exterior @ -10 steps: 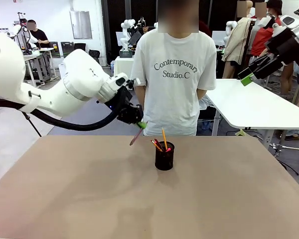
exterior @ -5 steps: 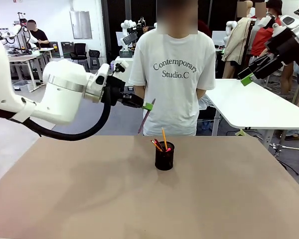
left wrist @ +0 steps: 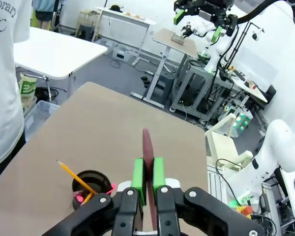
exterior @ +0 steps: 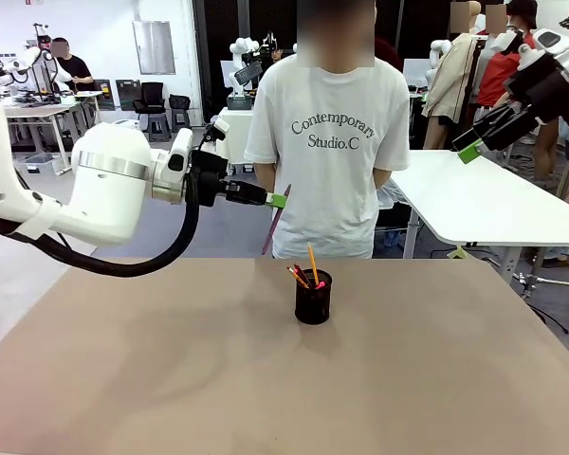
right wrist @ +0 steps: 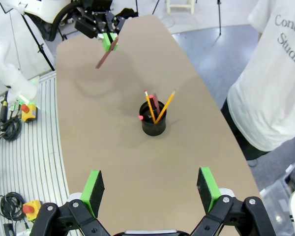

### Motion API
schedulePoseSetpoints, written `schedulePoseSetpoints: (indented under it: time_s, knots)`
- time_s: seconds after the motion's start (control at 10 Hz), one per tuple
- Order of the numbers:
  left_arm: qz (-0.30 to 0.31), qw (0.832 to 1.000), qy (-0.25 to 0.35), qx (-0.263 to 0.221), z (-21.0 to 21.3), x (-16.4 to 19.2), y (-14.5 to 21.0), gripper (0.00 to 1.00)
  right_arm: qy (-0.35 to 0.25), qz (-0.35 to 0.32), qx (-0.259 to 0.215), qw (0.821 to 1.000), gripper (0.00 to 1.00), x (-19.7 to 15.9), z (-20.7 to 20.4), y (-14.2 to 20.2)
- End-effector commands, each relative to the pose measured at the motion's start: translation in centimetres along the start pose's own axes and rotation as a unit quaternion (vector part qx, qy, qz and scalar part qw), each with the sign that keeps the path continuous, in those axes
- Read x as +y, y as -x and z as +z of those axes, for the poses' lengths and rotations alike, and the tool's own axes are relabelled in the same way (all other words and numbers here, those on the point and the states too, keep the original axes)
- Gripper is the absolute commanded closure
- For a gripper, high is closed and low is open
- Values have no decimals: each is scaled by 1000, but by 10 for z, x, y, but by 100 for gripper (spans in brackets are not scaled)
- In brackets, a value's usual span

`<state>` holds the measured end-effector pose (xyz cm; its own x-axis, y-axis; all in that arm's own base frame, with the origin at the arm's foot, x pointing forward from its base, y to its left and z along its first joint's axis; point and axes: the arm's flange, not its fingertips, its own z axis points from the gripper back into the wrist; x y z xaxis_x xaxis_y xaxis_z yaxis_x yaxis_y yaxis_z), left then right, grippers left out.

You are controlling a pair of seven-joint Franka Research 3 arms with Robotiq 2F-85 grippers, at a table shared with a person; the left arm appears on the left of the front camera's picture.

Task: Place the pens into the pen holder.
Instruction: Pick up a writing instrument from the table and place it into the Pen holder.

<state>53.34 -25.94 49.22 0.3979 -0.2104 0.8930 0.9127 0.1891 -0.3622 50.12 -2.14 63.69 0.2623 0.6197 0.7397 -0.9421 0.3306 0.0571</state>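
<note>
A black mesh pen holder (exterior: 313,297) stands at the table's far middle with several pens (exterior: 306,271) sticking out of it. My left gripper (exterior: 279,200) hovers above and left of the pen holder (left wrist: 92,184), shut on a dark red-brown pen (exterior: 275,224) that hangs slanting down. In the left wrist view this pen (left wrist: 147,162) runs between the green pads (left wrist: 137,173). My right gripper (exterior: 468,151) is raised at the far right, open and empty. From above, the right gripper (right wrist: 151,189) looks down on the holder (right wrist: 153,125) and its pens (right wrist: 155,105).
A person in a white T-shirt (exterior: 334,133) stands at the table's far edge behind the holder. A white table (exterior: 474,202) stands beyond at the right. The brown tabletop (exterior: 266,379) is bare around the holder.
My left gripper has lifted the dark red-brown pen higher above the tabletop and carried it up and slightly right, with the wrist turning level.
</note>
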Motion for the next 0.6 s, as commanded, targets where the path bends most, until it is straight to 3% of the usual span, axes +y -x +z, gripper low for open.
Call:
schedulePoseSetpoints:
  time_s: [0.0, 0.2, 0.3, 0.5]
  knots:
    - [0, 1000, -7, 8, -1, 1, -5, 100, -1, 0, 0, 1000, 0, 2, 1, 0]
    - [-2, 1000, -3, 0, -1, -1, -2, 100, -1, 0, 0, 1000, 0, 2, 1, 0]
    - [-34, 998, 24, -39, 1, 4, -6, 100, -1, 0, 0, 1000, 0, 2, 1, 0]
    - [-110, 989, 66, -71, -3, 15, -5, 100, -1, 0, 0, 1000, 0, 2, 1, 0]
